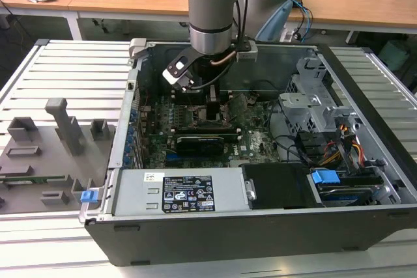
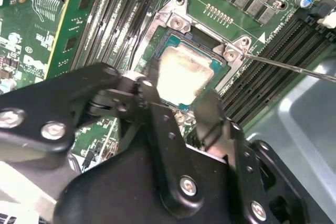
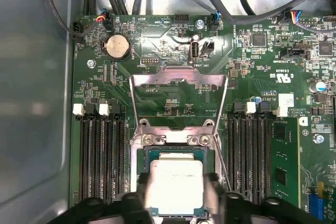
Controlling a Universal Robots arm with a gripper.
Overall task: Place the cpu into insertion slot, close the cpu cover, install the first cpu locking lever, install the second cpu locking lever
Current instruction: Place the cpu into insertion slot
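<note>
The cpu (image 3: 176,179), silvery side up, lies in the insertion slot (image 3: 142,156), a black socket with a metal rim (image 2: 176,22) on the green board. My gripper (image 3: 178,196) is directly over it, one finger (image 2: 151,90) beside each of two opposite edges of the cpu (image 2: 184,74), not yet shut on the chip. The cpu cover (image 3: 178,80) is swung open away from the socket, its window showing board behind. A thin wire locking lever (image 3: 223,129) stands raised beside the socket, and one lever (image 2: 294,66) sticks out sideways. In the exterior view the gripper (image 1: 215,105) reaches down inside the open computer case.
Long black memory slots (image 3: 102,156) flank the socket on both sides. A coin battery (image 3: 117,46) and cables (image 3: 247,3) lie beyond the cover. A black expansion card (image 1: 205,141), drive cage (image 1: 313,96) and power supply (image 1: 186,193) crowd the case. A grey fixture tray (image 1: 45,148) sits outside.
</note>
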